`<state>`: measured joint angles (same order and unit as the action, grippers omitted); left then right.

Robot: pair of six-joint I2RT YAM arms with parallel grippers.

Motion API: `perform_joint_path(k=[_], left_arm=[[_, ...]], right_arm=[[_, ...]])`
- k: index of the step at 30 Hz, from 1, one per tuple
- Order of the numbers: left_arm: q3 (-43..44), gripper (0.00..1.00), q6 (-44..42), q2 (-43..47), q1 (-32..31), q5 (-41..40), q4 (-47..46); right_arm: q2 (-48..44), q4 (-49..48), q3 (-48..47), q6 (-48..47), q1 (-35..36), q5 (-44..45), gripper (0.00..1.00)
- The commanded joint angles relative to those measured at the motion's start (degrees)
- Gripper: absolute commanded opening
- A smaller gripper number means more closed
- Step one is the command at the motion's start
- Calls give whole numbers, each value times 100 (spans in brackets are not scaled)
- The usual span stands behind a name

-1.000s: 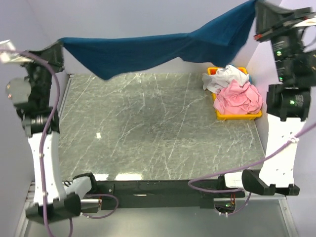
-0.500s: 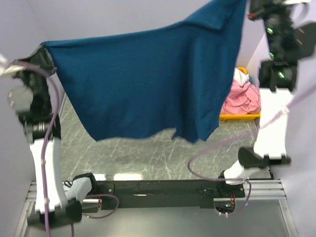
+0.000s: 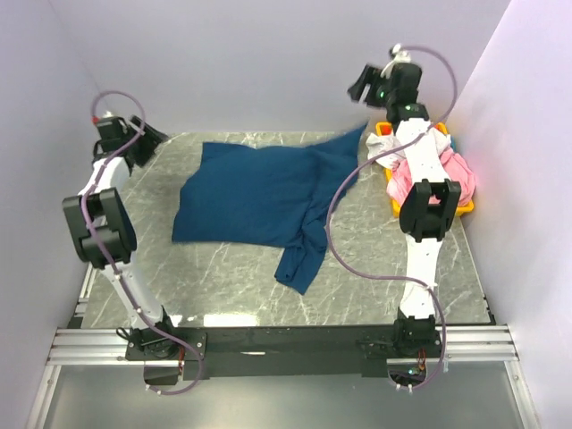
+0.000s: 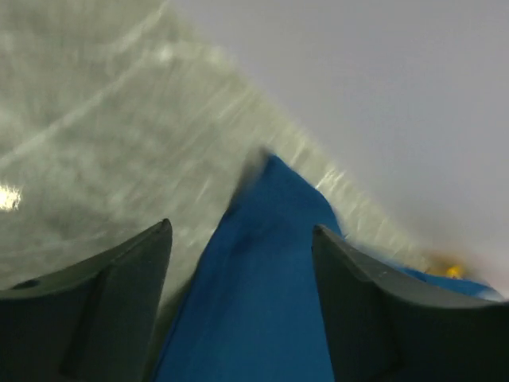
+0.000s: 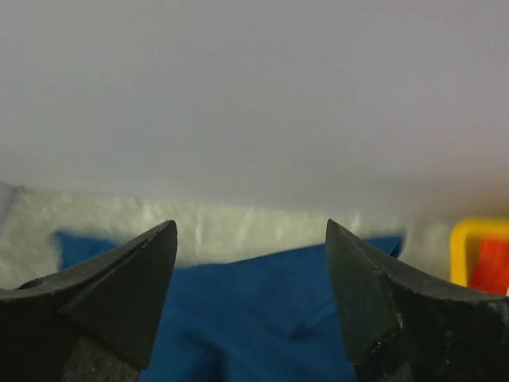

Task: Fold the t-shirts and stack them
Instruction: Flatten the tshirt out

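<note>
Navy shirt (image 3: pixel 259 192) lies rumpled on the table left of the bin (image 3: pixel 465 209), print hidden; a second ago it hung stretched between both arms. The right arm partly covers the pink shirt (image 3: pixel 458 170) and white shirt (image 3: pixel 384 154) in the bin. Beyond, left gripper (image 4: pixel 242 231) and right gripper (image 5: pixel 250 227) stand spread, empty.

Top: high at near edge, looks down on whole table (image 3: pixel 268 295). Wrists: low, near, toward back wall (image 3: pixel 268 71); left blurred, maybe facing right. All three share shirt (image 3: pixel 259 192).
</note>
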<state>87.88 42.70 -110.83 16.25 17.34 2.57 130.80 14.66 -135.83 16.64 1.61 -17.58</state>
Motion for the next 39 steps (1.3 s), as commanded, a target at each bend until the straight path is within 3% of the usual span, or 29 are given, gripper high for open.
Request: perform_joint_path(k=[1,4,10,14,25,31,39], left_arm=[[625,79,-314,71,-332,402,391],[705,79,-464,87,-438,384,665],[46,79,-657,465,-956,164,973],[-577,79,-587,492,-1159,392,772],[-807,79,-219,-201,-1309,1122,271],[-1149,79,230,-510,-1212,1306,-124],[-1299,79,125,-712,-1107,1140,-47]], right_arm=[[-458,231,457,-187,76,45,83],[-888,169,1048,-258,129,36,85],[-1591,713,2129,-408,428,185,86],[-2102,898,3262,-276,718,326,84],[-3350,942,5996,392,832,739,73],[-3281,1338,6445,366,920,914,63],[-2930,1593,6376,436,1140,1055,62]])
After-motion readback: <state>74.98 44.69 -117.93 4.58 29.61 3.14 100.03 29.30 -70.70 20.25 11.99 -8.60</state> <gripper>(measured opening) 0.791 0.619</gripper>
